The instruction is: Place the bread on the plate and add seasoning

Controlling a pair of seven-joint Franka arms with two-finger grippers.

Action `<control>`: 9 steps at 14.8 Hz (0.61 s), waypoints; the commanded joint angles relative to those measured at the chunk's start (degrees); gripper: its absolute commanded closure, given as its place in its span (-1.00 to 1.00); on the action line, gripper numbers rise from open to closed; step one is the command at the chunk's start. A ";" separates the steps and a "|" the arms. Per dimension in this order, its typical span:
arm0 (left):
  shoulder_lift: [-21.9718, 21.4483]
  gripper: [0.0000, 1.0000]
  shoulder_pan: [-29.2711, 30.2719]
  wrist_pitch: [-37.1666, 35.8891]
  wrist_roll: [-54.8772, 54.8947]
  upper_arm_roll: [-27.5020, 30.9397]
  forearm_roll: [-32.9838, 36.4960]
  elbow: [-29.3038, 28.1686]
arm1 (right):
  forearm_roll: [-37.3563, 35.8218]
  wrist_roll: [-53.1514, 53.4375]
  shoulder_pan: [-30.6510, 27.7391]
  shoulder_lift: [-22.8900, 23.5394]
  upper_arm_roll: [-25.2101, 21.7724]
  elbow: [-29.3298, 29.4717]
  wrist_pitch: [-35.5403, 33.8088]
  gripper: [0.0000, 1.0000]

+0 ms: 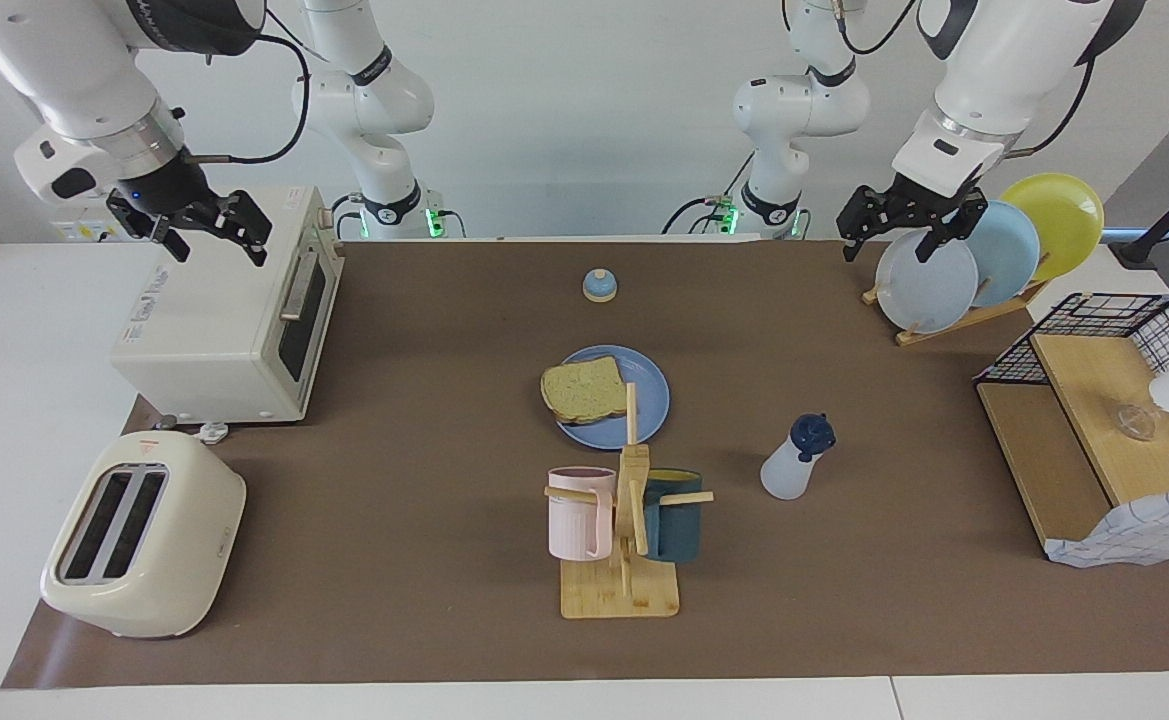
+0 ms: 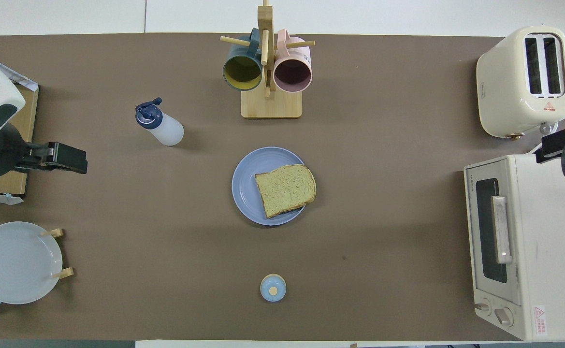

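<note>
The bread (image 1: 584, 389), a square slice of toast with a brown crust, lies on the blue plate (image 1: 646, 395) in the middle of the mat, with its edge over the rim toward the right arm's end; both show in the overhead view, bread (image 2: 285, 189) and plate (image 2: 246, 186). The seasoning bottle (image 1: 797, 459), translucent white with a navy cap, stands upright on the mat toward the left arm's end, also in the overhead view (image 2: 160, 127). My left gripper (image 1: 887, 248) hangs open and empty over the mat, between the plate rack and the bottle. My right gripper (image 1: 219, 245) hangs open and empty over the toaster oven.
A toaster oven (image 1: 224, 310) and a cream toaster (image 1: 144, 535) stand at the right arm's end. A mug tree (image 1: 629, 520) with a pink and a teal mug stands farther than the plate. A small bell (image 1: 599, 285) sits nearer. A plate rack (image 1: 984, 260) and shelf (image 1: 1104, 450) stand at the left arm's end.
</note>
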 commanded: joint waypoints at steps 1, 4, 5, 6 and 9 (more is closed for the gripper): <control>0.24 -1.00 1.06 -1.04 1.18 -0.24 -0.55 0.79 | -0.32 -1.08 -0.58 -1.19 0.46 -1.63 1.07 -1.00; 0.59 -1.00 0.97 -1.40 1.10 0.03 -0.28 1.23 | -0.32 -1.08 -0.76 -1.19 0.46 -1.63 1.07 -1.00; 0.59 -1.00 0.88 -1.40 1.10 -0.06 -0.28 1.14 | -0.32 -1.08 -0.67 -1.28 0.46 -1.71 1.07 -1.00; 0.59 -1.00 0.79 -1.40 1.01 0.03 -0.28 1.14 | -0.32 -1.08 -0.58 -1.19 0.46 -1.63 1.07 -1.00; 0.85 -1.00 0.53 -1.66 1.10 0.29 0.15 1.23 | -0.32 -1.08 -0.67 -1.28 0.46 -1.63 1.07 -1.00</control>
